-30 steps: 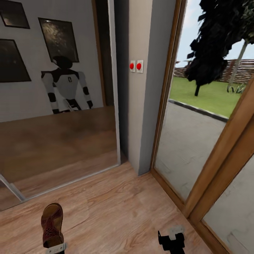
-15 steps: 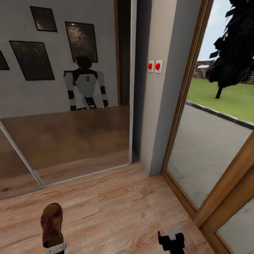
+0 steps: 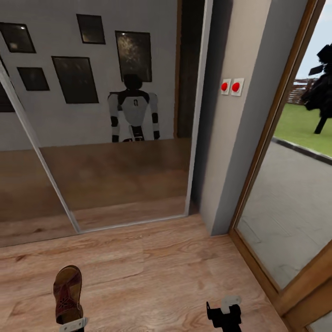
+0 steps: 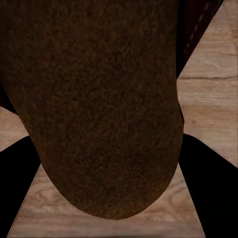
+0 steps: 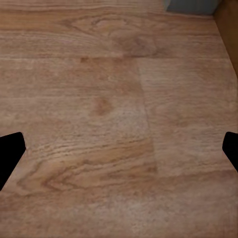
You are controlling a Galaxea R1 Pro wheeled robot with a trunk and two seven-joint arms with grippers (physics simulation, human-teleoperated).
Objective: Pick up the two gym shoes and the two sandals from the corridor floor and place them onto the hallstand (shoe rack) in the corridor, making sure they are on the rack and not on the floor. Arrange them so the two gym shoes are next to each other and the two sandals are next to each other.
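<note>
One brown leather sandal (image 3: 68, 293) hangs low at the left of the head view, above the wood-plank corridor floor (image 3: 152, 267). My left gripper (image 3: 71, 323) is shut on its heel end. In the left wrist view the sandal's dark sole (image 4: 99, 99) sits between the black fingers (image 4: 15, 173). My right gripper (image 3: 223, 314) is low at the right, open and holding nothing; its fingertips (image 5: 9, 153) stand wide apart over bare planks (image 5: 114, 99). The gym shoes, the other sandal and the hallstand are out of view.
Mirrored wardrobe doors (image 3: 115, 138) ahead reflect the robot and the black-framed pictures. A grey wall post (image 3: 233, 138) with two red buttons (image 3: 230, 86) stands beside a wood-framed glass door (image 3: 295, 184) on the right, with lawn outside.
The whole head picture has slid right, so the camera has turned left. The sandal and both grippers keep their places in the view.
</note>
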